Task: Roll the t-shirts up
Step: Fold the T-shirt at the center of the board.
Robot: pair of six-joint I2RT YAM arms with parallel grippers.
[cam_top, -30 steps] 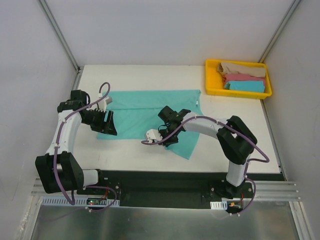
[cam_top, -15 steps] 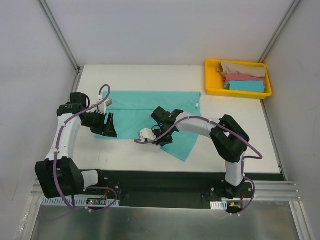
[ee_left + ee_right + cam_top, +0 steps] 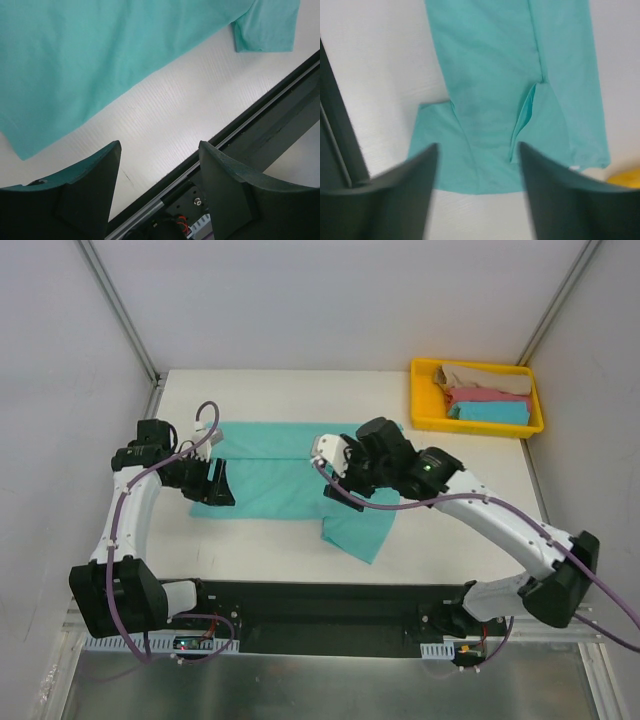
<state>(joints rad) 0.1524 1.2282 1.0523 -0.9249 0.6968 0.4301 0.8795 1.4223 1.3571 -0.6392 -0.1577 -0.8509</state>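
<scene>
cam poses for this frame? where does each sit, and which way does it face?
Top external: high behind the arm bases, looking down over the table; left arm and right arm both show, plus the teal t-shirt and yellow tray.
Left wrist: looks down past the open left gripper at the shirt's near edge and the front rail.
Right wrist: looks down through the open, blurred right gripper at the shirt's sleeve end.
Shared: all three see the shirt; both wrist views catch its near sleeve and the rail.

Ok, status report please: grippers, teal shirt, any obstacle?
Left gripper open, empty, at teal t-shirt edge. Right gripper open, empty, above it. Shirt flat, not yet rolled. Nothing blocking.
</scene>
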